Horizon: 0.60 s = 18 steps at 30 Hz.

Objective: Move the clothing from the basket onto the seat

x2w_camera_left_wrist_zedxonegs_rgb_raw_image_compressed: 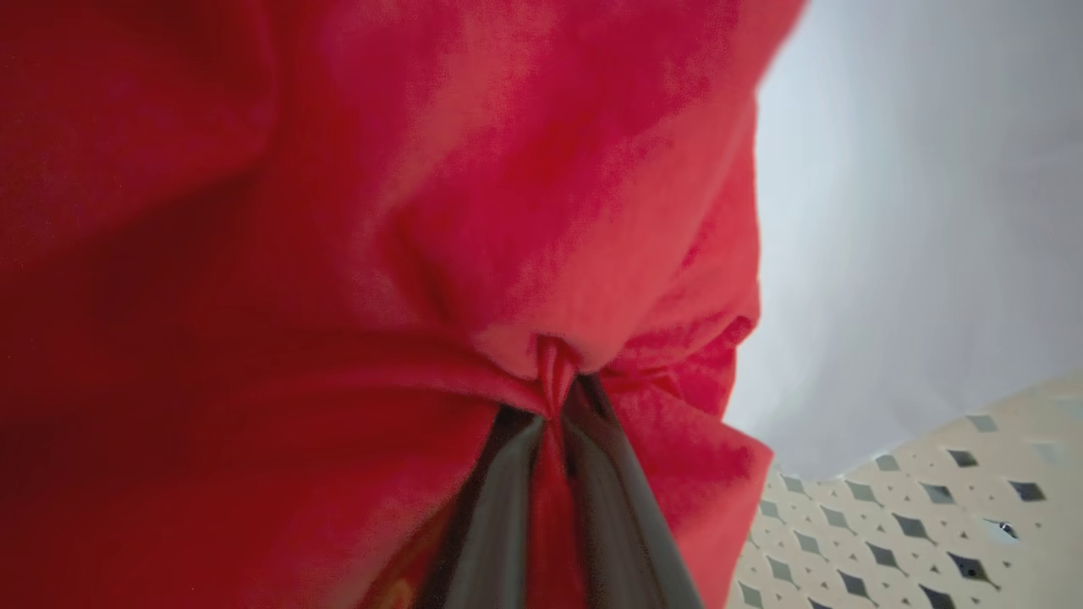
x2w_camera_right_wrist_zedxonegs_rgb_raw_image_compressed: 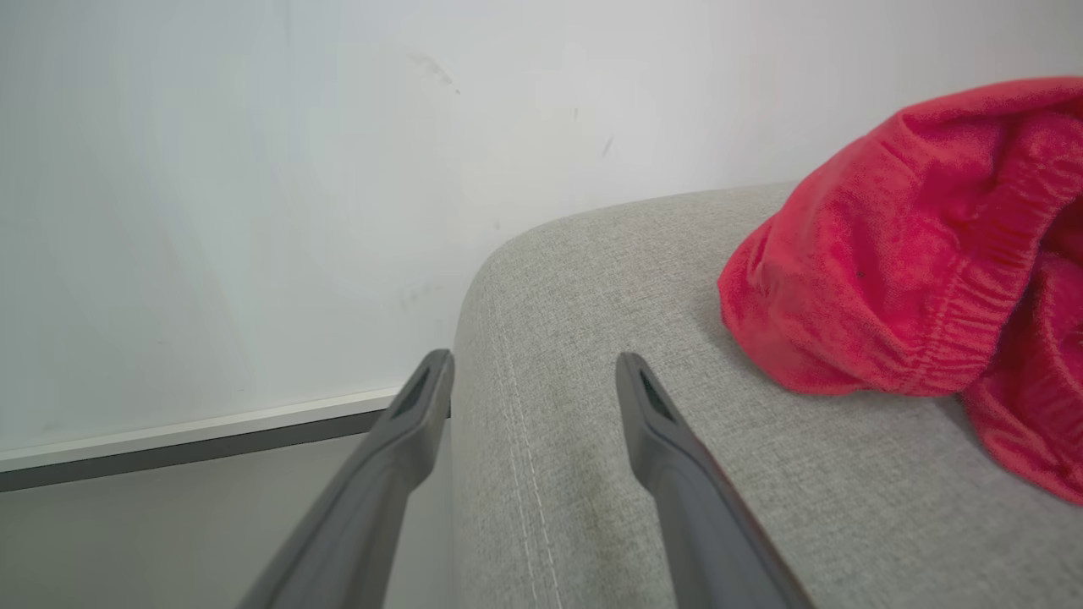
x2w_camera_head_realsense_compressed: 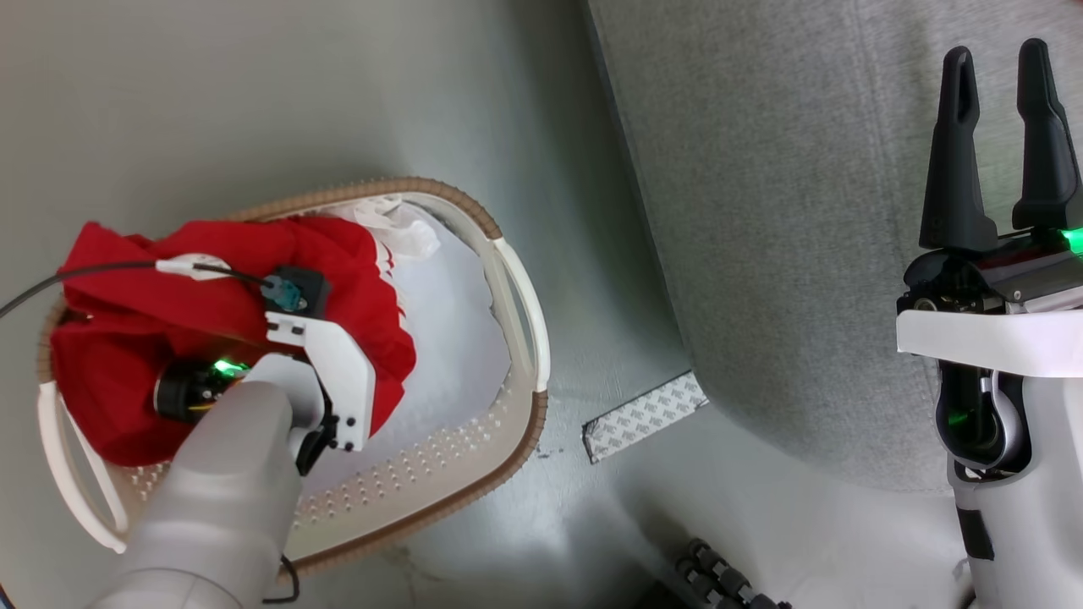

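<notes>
Red clothing (x2w_camera_head_realsense_compressed: 152, 330) lies bunched in the left half of the white basket (x2w_camera_head_realsense_compressed: 440, 482) with its brown woven rim. My left arm reaches down into it. In the left wrist view my left gripper (x2w_camera_left_wrist_zedxonegs_rgb_raw_image_compressed: 554, 397) is shut on a pinched fold of the red clothing (x2w_camera_left_wrist_zedxonegs_rgb_raw_image_compressed: 338, 254). White fabric (x2w_camera_head_realsense_compressed: 448, 313) lies under the red pile. The grey seat (x2w_camera_head_realsense_compressed: 804, 211) is at the right. Above it my right gripper (x2w_camera_head_realsense_compressed: 1003, 85) stands open and holds nothing. The right wrist view shows the right gripper (x2w_camera_right_wrist_zedxonegs_rgb_raw_image_compressed: 533, 372) over the seat's edge (x2w_camera_right_wrist_zedxonegs_rgb_raw_image_compressed: 592, 279), with a red garment (x2w_camera_right_wrist_zedxonegs_rgb_raw_image_compressed: 914, 254) lying on the cushion.
Grey floor (x2w_camera_head_realsense_compressed: 254, 101) surrounds the basket. A strip of patterned tape (x2w_camera_head_realsense_compressed: 647, 414) lies on the floor between basket and seat. A white wall (x2w_camera_right_wrist_zedxonegs_rgb_raw_image_compressed: 254, 169) with a baseboard stands behind the seat. My wheeled base (x2w_camera_head_realsense_compressed: 719, 575) is at the bottom.
</notes>
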### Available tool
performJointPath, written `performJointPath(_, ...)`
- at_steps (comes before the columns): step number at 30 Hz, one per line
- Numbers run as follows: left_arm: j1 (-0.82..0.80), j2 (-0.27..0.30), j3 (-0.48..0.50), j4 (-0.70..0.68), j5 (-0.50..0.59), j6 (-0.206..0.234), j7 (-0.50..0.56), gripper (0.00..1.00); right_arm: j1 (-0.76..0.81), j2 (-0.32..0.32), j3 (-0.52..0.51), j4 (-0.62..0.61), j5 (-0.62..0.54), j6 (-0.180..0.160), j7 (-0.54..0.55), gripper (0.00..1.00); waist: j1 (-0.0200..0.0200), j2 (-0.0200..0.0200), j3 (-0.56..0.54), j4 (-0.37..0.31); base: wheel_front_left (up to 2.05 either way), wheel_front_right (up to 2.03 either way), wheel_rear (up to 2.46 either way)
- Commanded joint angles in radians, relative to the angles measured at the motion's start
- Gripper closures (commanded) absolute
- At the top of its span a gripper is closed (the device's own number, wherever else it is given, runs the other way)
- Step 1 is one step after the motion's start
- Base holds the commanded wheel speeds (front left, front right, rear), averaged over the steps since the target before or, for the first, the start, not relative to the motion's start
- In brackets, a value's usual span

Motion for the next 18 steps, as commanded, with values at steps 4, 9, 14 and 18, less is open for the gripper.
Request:
performJointPath(4, 0.024, -0.006, 0.001, 0.002, -0.030, -0.011, -0.039, 1.00, -0.005, -0.003, -0.006, 0.012, -0.011, -0.002, 0.000, 0.00, -0.0001, 0.0000, -0.054, 0.016, 0.00, 0.00, 0.00)
performJointPath(9, 0.059, -0.030, -0.013, 0.003, -0.035, -0.023, -0.078, 1.00, 0.023, -0.023, -0.018, 0.024, -0.021, -0.002, 0.000, 0.00, -0.0001, 0.0000, -0.143, 0.045, 0.00, 0.00, 0.00)
performJointPath(14, 0.110, -0.061, -0.039, 0.000, -0.048, -0.032, -0.136, 1.00, 0.056, -0.055, -0.032, 0.040, -0.030, -0.002, 0.000, 0.00, -0.0001, 0.0000, -0.250, 0.085, 0.00, 0.00, 0.00)
performJointPath(18, 0.159, -0.081, -0.061, -0.019, -0.077, -0.034, -0.184, 1.00, 0.079, -0.084, -0.039, 0.050, -0.037, -0.002, 0.000, 0.00, -0.0001, 0.0000, -0.333, 0.119, 0.00, 0.00, 0.00)
